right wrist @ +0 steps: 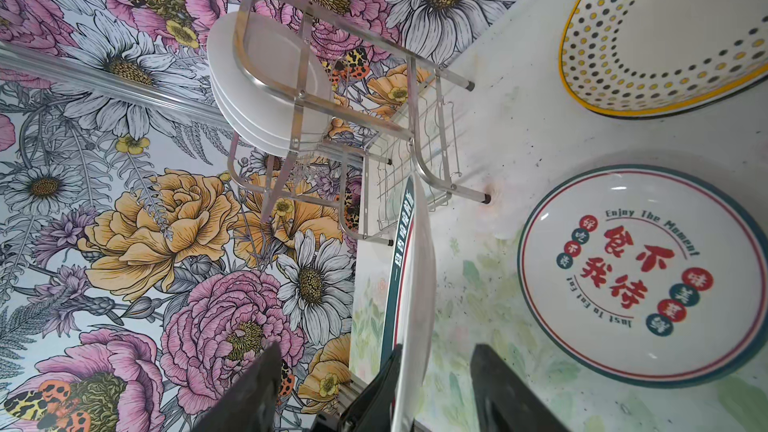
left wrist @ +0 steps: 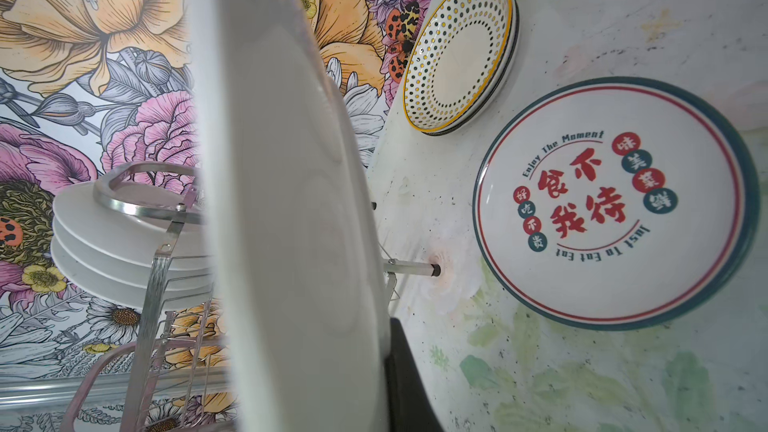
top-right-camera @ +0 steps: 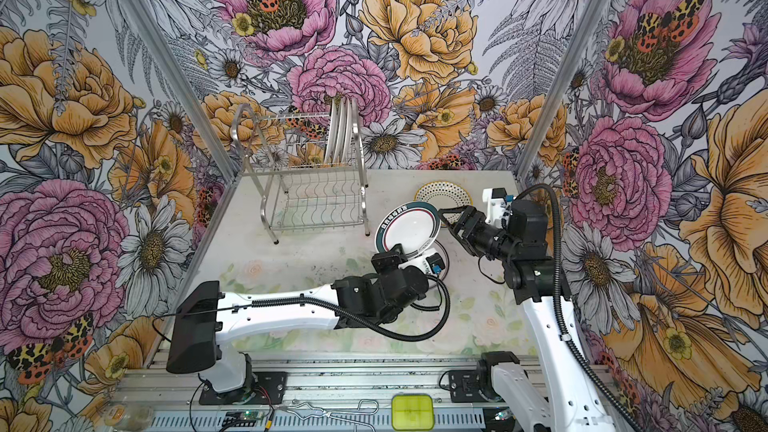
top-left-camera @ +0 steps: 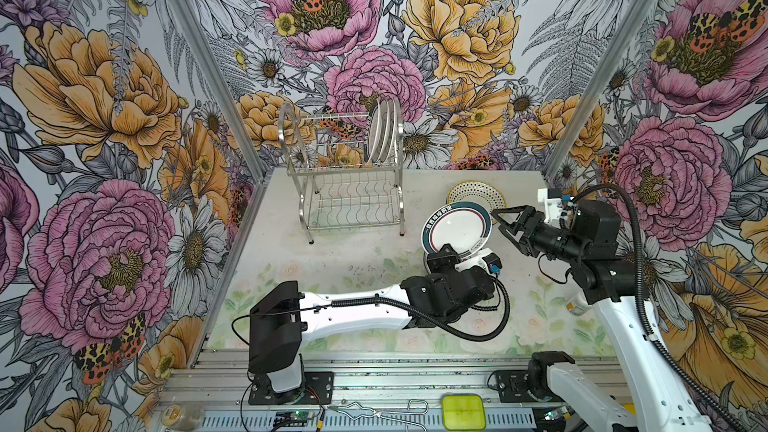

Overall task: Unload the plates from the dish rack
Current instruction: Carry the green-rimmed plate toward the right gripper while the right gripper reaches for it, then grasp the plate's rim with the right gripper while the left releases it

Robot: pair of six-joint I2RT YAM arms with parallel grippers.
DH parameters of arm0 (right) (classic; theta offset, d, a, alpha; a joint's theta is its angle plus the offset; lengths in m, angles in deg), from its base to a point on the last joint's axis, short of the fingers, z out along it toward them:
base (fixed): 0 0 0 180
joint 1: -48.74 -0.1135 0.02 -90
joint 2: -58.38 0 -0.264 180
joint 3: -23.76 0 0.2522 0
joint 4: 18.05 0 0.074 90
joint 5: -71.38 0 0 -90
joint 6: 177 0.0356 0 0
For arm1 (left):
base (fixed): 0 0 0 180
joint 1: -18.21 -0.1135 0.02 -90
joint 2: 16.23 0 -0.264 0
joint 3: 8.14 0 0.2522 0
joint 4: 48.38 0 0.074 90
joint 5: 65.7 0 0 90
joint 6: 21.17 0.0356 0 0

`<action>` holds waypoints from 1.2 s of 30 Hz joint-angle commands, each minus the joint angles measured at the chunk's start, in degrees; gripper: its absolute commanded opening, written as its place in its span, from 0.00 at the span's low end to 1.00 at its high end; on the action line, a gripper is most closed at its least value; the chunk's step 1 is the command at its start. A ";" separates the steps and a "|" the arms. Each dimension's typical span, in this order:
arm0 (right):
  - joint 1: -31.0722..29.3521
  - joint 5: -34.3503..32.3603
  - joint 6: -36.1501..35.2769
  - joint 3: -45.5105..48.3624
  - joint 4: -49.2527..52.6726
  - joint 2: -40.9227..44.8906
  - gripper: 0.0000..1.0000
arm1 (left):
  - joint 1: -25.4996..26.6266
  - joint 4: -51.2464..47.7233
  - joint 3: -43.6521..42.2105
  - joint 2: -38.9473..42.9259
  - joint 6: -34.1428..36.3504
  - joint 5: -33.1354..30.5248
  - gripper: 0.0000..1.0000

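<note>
The dish rack (top-left-camera: 332, 184) (top-right-camera: 291, 189) stands at the back of the table, with three white plates (top-left-camera: 381, 130) (top-right-camera: 341, 130) (right wrist: 266, 76) upright at the right end of its upper tier. My left gripper (top-left-camera: 441, 252) is shut on the lower rim of a teal-and-red banded plate (top-left-camera: 456, 226) (top-right-camera: 409, 227) (left wrist: 291, 201), which it holds tilted above the table. One of its fingers (left wrist: 409, 384) presses the plate's face. My right gripper (top-left-camera: 496, 220) (right wrist: 374, 349) is open beside that plate's right rim, which stands edge-on (right wrist: 415, 268) between its fingers without touching them.
A plate with Chinese characters (left wrist: 615, 201) (right wrist: 640, 276) lies flat under the held one. A dotted, yellow-edged plate (top-left-camera: 478, 197) (left wrist: 461, 51) lies behind it near the right wall. A yellow-green box (top-left-camera: 463, 411) and a jar (top-left-camera: 183, 414) sit on the front rail.
</note>
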 commanded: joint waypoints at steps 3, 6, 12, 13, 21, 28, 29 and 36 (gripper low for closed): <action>-2.17 -0.07 -2.05 1.66 -2.44 -2.97 0.68 | -0.39 4.45 3.04 1.12 1.76 -0.50 0.00; -3.68 -0.79 -2.77 1.96 -3.28 -4.97 0.60 | -0.46 4.68 3.27 0.68 2.19 -0.12 0.00; -4.37 -0.01 -2.69 3.02 -5.44 -7.27 0.42 | -1.59 5.02 4.19 -0.78 2.51 0.75 0.00; -4.30 0.06 -2.69 3.20 -5.68 -7.37 0.39 | -1.73 5.07 4.39 -1.05 2.61 0.93 0.00; -4.27 2.41 -1.21 5.53 -8.89 -8.37 0.21 | -2.73 7.87 4.69 -3.35 4.90 1.65 0.00; -3.99 1.67 -1.11 6.97 -9.31 -7.93 0.00 | -3.88 9.25 5.28 -4.49 5.30 1.38 0.00; -3.87 1.36 -1.19 7.20 -9.30 -7.97 0.00 | -3.97 8.37 5.58 -4.58 4.67 1.47 0.05; -2.41 -1.30 -1.55 6.65 -9.26 -8.84 0.00 | -3.75 4.25 4.92 -3.68 1.93 2.66 0.51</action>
